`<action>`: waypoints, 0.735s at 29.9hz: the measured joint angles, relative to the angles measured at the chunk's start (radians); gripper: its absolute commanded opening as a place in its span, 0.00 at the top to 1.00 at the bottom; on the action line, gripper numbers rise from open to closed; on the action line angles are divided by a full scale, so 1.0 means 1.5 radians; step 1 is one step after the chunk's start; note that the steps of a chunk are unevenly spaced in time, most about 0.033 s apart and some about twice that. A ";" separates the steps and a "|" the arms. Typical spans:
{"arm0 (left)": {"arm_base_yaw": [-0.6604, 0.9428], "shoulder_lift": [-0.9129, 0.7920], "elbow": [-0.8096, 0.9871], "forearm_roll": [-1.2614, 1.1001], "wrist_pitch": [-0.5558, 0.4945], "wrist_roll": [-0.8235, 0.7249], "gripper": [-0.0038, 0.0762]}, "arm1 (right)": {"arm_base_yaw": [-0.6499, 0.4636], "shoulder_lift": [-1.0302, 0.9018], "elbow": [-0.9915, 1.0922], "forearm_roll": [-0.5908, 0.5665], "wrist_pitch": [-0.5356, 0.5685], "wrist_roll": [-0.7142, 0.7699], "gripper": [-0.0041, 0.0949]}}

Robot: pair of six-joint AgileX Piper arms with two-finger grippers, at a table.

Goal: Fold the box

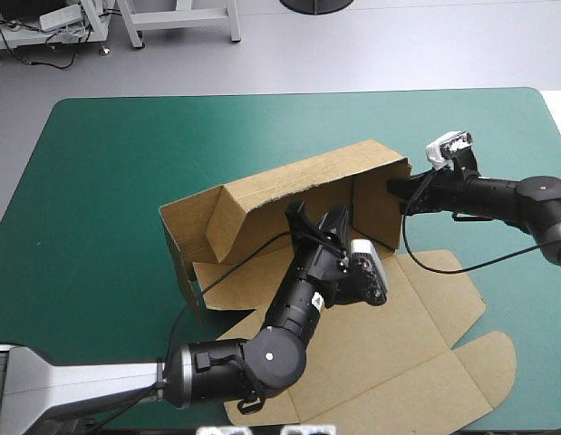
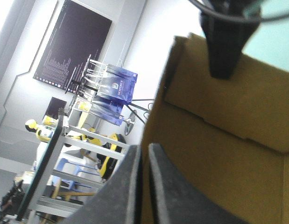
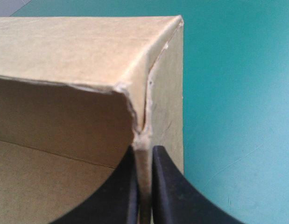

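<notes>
The brown box [image 1: 289, 181] stands mid-table with its long back wall and both end walls raised. Its lid [image 1: 416, 344] lies flat toward the table's near right. My left gripper [image 1: 296, 213] reaches into the box from the near side, up against the back wall. In the left wrist view its fingertips [image 2: 144, 151] are all but shut at the edge of the brown board [image 2: 219, 140]. My right gripper [image 1: 395, 188] pinches the box's right end wall from outside. The right wrist view shows this gripper [image 3: 144, 151] shut on the wall's edge at the corner of the box [image 3: 74, 51].
Bare teal-green cover [image 1: 108, 163] lies to the left of the box and behind it. The flat lid flaps [image 1: 484, 362] reach close to the table's near right edge. My left arm [image 1: 262, 353] crosses over the lid's near part.
</notes>
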 measured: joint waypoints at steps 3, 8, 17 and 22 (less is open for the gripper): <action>0.006 -0.025 -0.053 -0.033 -0.013 -0.003 0.93 | 0.000 0.000 0.000 0.000 -0.001 0.004 0.97; 0.073 -0.062 -0.155 -0.100 -0.056 0.028 0.93 | 0.000 0.000 0.000 -0.002 0.001 0.021 0.97; 0.340 -0.074 -0.319 -0.430 -0.086 0.272 0.93 | 0.000 -0.003 -0.001 -0.014 0.002 0.068 0.97; 0.500 -0.074 -0.336 -0.629 -0.068 0.424 0.93 | 0.000 -0.021 -0.014 -0.067 0.014 0.137 0.97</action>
